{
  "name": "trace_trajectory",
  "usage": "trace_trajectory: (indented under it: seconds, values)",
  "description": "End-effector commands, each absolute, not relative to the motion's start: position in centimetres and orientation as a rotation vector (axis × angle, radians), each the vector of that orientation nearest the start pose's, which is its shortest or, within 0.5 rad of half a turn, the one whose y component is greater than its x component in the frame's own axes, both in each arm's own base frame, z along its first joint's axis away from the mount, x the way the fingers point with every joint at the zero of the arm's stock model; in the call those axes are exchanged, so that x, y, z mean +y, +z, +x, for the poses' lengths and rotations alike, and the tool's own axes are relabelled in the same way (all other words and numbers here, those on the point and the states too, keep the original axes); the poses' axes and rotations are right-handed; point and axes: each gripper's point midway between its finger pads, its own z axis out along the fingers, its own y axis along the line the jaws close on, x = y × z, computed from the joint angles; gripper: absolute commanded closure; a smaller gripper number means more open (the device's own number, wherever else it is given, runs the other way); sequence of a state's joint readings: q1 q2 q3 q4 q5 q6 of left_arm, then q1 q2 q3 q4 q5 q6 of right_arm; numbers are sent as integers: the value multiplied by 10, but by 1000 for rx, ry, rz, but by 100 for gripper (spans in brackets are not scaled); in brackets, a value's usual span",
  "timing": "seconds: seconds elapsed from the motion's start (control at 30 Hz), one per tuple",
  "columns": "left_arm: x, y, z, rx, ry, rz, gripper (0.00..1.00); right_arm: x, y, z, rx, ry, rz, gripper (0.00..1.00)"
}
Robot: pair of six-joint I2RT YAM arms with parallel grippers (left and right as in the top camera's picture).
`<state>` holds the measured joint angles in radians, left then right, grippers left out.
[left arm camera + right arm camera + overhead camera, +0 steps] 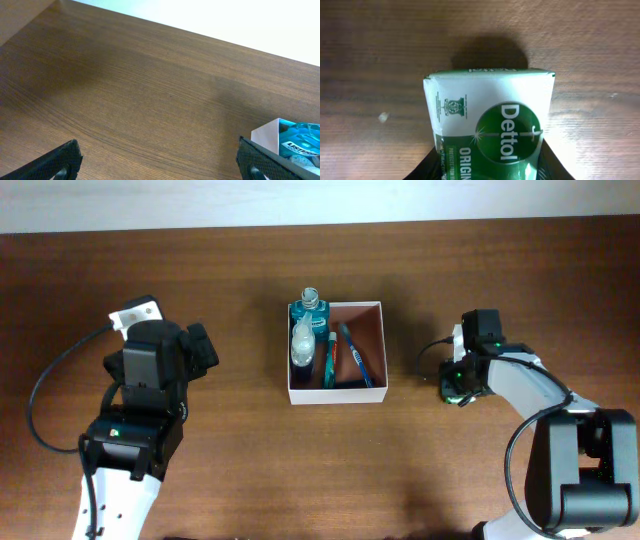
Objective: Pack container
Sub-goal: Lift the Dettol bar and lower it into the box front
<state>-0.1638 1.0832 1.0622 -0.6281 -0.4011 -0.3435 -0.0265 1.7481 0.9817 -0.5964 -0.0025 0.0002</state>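
Currently, the container [336, 395] sits at the centre of the overhead frame on the brown wooden table [240, 460]. It is square and shallow, with thin white walls and a pinkish-brown inside.

Contents, overhead view:
- A teal bottle [311, 310] stands in the upper left corner of the container.
- A small clear bottle [302, 340] lies just below the teal bottle, against the left wall.
- A blue toothbrush [358, 358] lies diagonally across the middle, beside a second, thinner brush whose colour is hard to tell.

The left gripper [162, 162] is at the left of the overhead frame, well apart from the container. In the left wrist view its two dark fingers [62, 160] stand at the lower corners of the frame, spread wide, with only bare table between them. A white corner of the container and part of the teal bottle show at the lower right of that view.

The right gripper [456, 386] is at the right of the overhead frame, near the container's right wall but not touching it. In the right wrist view a green and white Dettol soap pack [490, 120] fills the centre and lower part of the frame. The dark fingers meet both sides of the pack at the bottom edge, closed on it. Whether the pack rests on the table cannot be told.
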Motion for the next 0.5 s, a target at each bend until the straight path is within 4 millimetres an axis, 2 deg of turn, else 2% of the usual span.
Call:
trace_trajectory:
  seconds: [0.0, 0.13, 0.23, 0.3, 0.4, 0.47]
  values:
    - [16, 263, 335, 2120, 173, -413, 1, 14, 40, 352, 2852, 206, 28, 78]
    - [16, 263, 335, 2120, 173, -413, 1, 35, 89, 364, 2780, 390, 15, 77]
    - [16, 263, 335, 2120, 173, -413, 1, 48, 117, 368, 2741, 470, 5, 77]
    - [16, 263, 335, 2120, 173, -413, 1, 64, 140, 370, 2700, 540, -47, 77]
    - [16, 263, 335, 2120, 173, -413, 1, 88, 158, 374, 2659, 585, -67, 77]
    - [16, 263, 335, 2120, 173, -413, 1, 101, 161, 375, 2641, 599, -99, 77]
